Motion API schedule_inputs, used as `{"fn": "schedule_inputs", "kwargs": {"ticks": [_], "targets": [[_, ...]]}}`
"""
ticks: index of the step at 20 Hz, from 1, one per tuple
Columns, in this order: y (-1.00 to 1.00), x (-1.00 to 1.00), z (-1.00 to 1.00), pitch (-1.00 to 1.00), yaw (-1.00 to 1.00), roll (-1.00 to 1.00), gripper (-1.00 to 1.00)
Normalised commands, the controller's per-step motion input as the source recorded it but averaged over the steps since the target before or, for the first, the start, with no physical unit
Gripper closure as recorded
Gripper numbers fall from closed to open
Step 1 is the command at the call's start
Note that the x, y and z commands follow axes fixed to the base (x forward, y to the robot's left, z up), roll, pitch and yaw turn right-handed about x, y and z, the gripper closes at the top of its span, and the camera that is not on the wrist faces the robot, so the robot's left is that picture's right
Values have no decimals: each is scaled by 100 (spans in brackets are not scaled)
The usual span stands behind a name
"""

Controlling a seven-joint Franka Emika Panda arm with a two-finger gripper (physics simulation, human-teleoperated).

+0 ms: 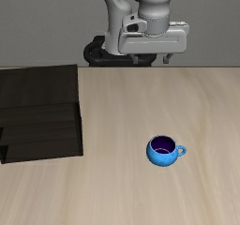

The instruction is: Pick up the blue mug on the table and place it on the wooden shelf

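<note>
My claw (154, 60) hangs at the top of the frame, a little right of centre, pointing down over the far edge of the table (122, 196). It is spread: the two short dark fingers (139, 60) stand apart under the white body of my hand, and nothing sits between them. Above it my arm rises out of the top of the frame, and just to the left and behind I can see the dark foot of my base (97, 52) where the table meets the grey wall.

The blue mug (164, 152) stands upright on the table in the lower right part of the frame, well apart from my claw and well below it in the picture. Its mouth faces up, the inside looks dark, and its small handle (182, 151) sticks out toward the right edge of the frame. Nothing touches it, and the pale wood around it is bare.

The shelf (37, 112) is at the left edge of the frame, about halfway down. It is a dark, nearly black block resting on the table, with a flat top toward the back and stepped tiers on the side nearer the bottom of the frame. It stands well apart from the mug, with open tabletop between them
</note>
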Motion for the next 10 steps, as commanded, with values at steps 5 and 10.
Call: {"fn": "schedule_inputs", "kwargs": {"ticks": [5,10], "targets": [[0,100,0,0,0,0,-100],[0,100,0,0,0,0,-100]]}}
